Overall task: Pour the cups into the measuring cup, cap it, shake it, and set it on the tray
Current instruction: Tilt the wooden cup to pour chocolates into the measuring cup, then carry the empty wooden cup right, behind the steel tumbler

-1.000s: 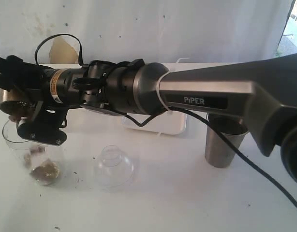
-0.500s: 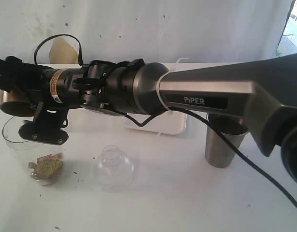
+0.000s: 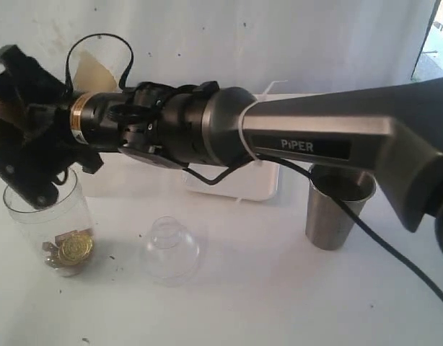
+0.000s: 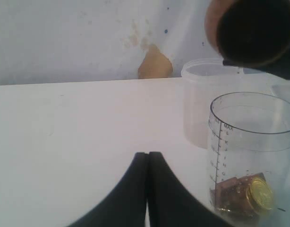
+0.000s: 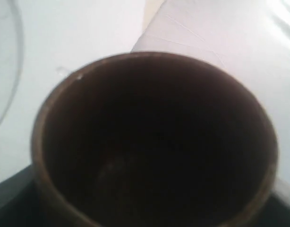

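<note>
1. Exterior view showed the tall clear plastic measuring cup [image 3: 45, 216] standing upright on the white table [image 3: 279, 303], far out on the left. Gold and brown bits [image 3: 71, 250] lay still at its bottom. A second before, those bits were still dropping and tumbling inside it.
2. The small round brown wooden cup [image 4: 251, 30] hung up over the measuring cup's mouth. A moment before, it was tipped down low at the rim. By now it had been lifted and turned away. In the right wrist view its inside looked dark and empty.
3. The right gripper [image 3: 19, 144] held the wooden cup, with its jaws wide around it. The left gripper [image 4: 147, 158] was pressed tight shut and held nothing. The measuring cup stood near in front of it.
4. Farther out, the clear dome-shaped lid [image 3: 169, 249] sat on the table beside the measuring cup. The tall grey steel tumbler [image 3: 338, 213] stood upright, well apart on the right. The flat white tray [image 3: 268, 193] lay behind, partly hidden by the arm. None of these had moved.
5. So the first pour looked done. The steel tumbler was not yet poured, and I could not see what was in it. The lid, the shake and the tray were all still to come.
</note>
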You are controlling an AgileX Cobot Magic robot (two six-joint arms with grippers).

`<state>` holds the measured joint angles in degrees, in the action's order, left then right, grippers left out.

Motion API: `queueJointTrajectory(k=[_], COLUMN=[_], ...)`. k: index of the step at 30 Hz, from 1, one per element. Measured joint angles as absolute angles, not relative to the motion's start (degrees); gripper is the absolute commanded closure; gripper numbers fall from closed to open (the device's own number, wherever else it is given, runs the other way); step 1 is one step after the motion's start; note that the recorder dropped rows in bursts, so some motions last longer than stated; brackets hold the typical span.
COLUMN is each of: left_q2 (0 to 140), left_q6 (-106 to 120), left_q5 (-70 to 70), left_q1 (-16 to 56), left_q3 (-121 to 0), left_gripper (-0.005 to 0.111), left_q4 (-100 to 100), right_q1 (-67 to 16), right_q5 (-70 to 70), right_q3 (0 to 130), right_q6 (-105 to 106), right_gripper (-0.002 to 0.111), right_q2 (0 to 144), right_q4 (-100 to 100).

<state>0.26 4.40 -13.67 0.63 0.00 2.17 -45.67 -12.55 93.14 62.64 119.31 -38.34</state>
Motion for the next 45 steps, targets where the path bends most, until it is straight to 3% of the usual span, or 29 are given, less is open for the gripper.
queueJointTrajectory(k=[17,21,27,32,38,40,45], left_q2=[0.3,0.3,0.3,0.3,0.3,0.3,0.3], left_q6=[4.4,4.4,4.4,4.4,4.4,4.4,4.4], left_q5=[-13.7,-13.7,-13.7,-13.7,-13.7,-13.7,-13.7], left_q1=[0.6,0.6,0.6,0.6,0.6,0.6,0.6], left_q3=[0.0,0.0,0.0,0.0,0.0,0.0,0.0], left_gripper=[0.107,0.107,0.107,0.107,0.107,0.107,0.107], left_q4=[2.2,2.2,2.2,2.2,2.2,2.2,2.2], right_q1=[-45.7,-45.7,-45.7,-43.5,-24.9,-15.8,-3.7], right_q5=[-17.5,-9.5,14.6,14.0,11.0,7.1,-4.6], right_q3=[93.5,93.5,91.2,76.8,59.4,57.1,55.9], right_q6=[20.8,2.3,-11.1,-17.7,-22.2,-25.1,-31.1], right_gripper=[0.108,0.108,0.108,0.108,0.108,0.108,0.108], right_q2=[113.3,110.8,100.2,85.5,68.5,68.4,73.8], right_q4=[-37.9,-37.9,-37.6,-35.8,-35.7,-35.5,-35.2])
